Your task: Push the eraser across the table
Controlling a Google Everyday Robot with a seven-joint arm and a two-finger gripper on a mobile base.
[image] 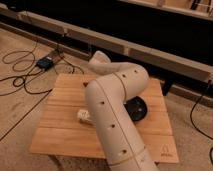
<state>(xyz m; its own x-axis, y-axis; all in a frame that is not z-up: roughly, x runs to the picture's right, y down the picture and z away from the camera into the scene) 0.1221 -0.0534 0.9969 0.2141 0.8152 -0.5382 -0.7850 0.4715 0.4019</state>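
The light wood table (65, 136) stands in the middle of the camera view. My thick white arm (112, 122) rises from the lower right, bends over the table's middle and reaches toward its back left, ending near the wrist (100, 60). The gripper is hidden behind the arm's own links, somewhere over the back middle of the table. The eraser is hidden too; no black block shows on the bare wood.
A small white bottle (82, 116) lies on the table just left of the arm. A black round dish (138, 107) sits right of the arm. On the floor at left lie black cables (20, 75) and a small blue box (45, 63). A dark wall ledge runs behind.
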